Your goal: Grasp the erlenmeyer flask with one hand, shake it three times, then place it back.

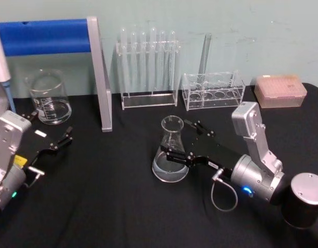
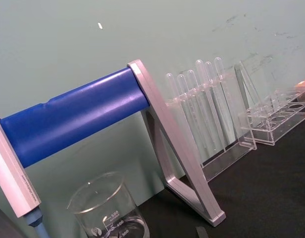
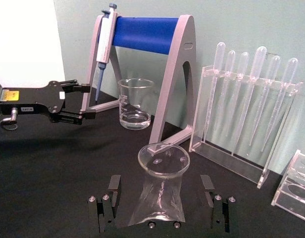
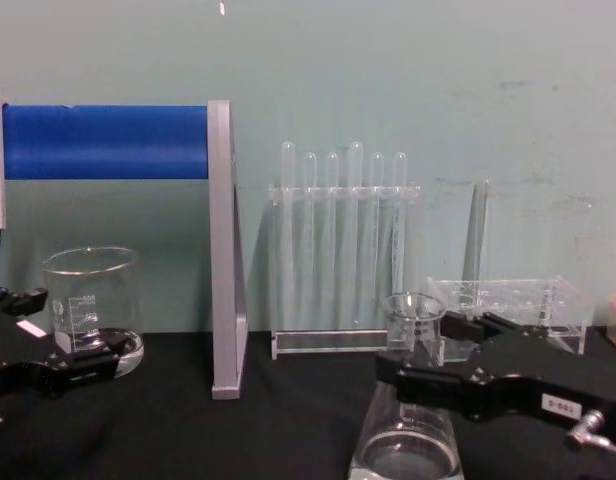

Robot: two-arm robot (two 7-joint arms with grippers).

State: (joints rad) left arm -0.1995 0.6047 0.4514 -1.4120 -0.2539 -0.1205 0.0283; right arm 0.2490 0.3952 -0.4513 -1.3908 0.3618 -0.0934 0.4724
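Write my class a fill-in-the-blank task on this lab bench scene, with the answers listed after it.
1. The right gripper is ____, a finger on each side of the erlenmeyer flask.
2. The flask stands on a ____ tabletop.
3. The tall rack holds ____ test tubes.
4. The open left gripper waits near the glass ____.
Answers: open, black, six, beaker.
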